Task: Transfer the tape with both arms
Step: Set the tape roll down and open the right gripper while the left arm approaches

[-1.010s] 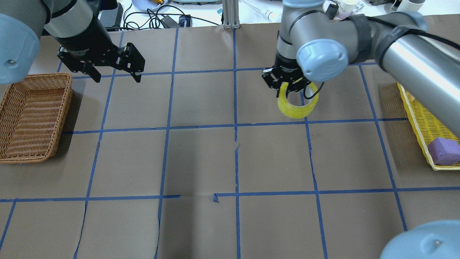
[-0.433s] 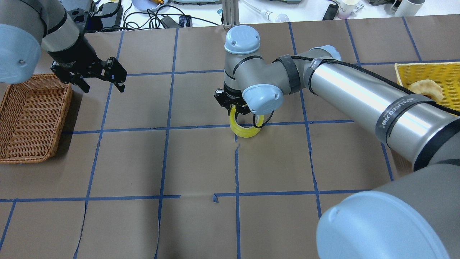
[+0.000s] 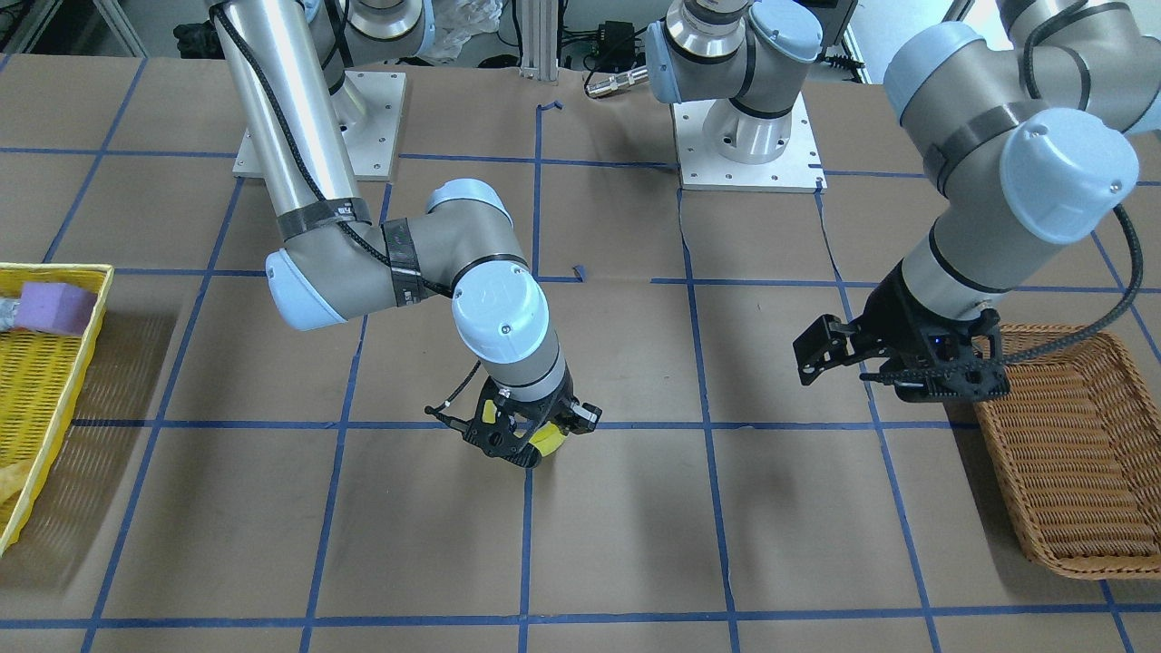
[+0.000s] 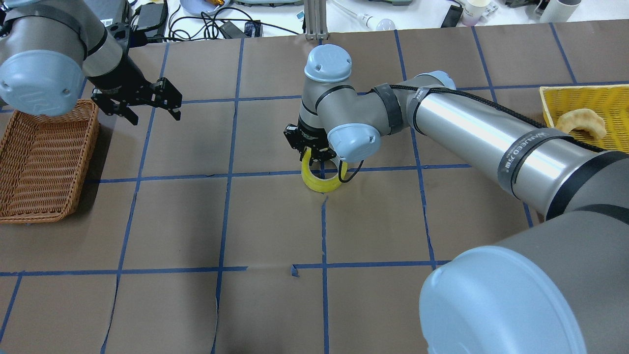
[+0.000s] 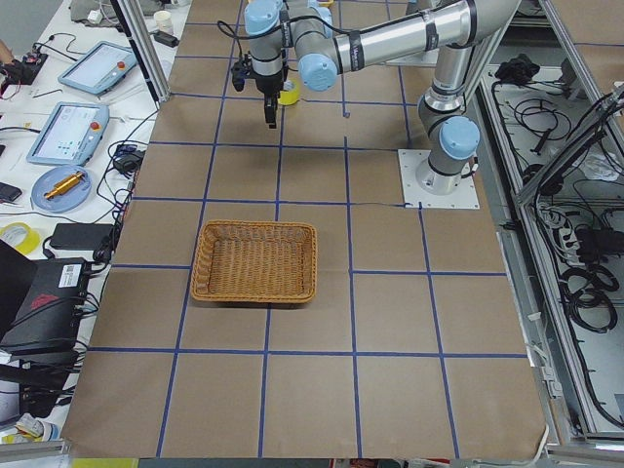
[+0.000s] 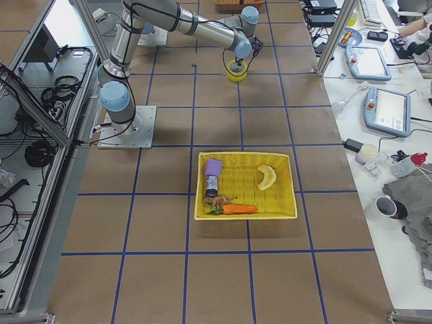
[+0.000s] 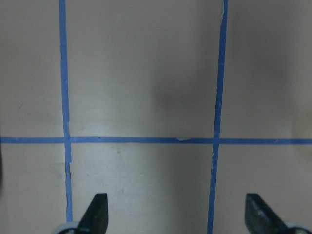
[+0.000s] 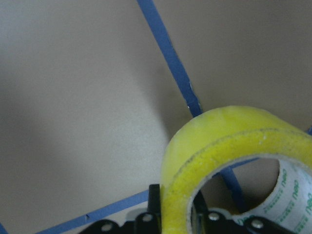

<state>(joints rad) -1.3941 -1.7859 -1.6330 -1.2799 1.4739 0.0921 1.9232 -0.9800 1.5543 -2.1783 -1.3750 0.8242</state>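
Observation:
The tape point(image 4: 322, 183), a yellow roll with a pale core, hangs in my right gripper point(image 4: 310, 160), which is shut on the roll's wall. It is low over the brown paper, by a crossing of blue lines near the table's middle. It also shows in the front view point(image 3: 548, 442), the right wrist view point(image 8: 219, 141) and the exterior right view point(image 6: 235, 71). I cannot tell whether it touches the table. My left gripper point(image 4: 150, 112) is open and empty, far to the left beside the basket, and also shows in the front view point(image 3: 839, 367) and the left wrist view point(image 7: 178, 217).
A wicker basket point(image 4: 44, 162) sits at the table's left edge. A yellow tray point(image 6: 202, 202) on the right holds a purple sponge point(image 6: 213, 167), a banana point(image 6: 266, 176) and a carrot. Cables and clutter lie beyond the far edge.
My right arm has carried the tape leftward to the table's middle and lower. My left gripper has shifted a little and stays open.

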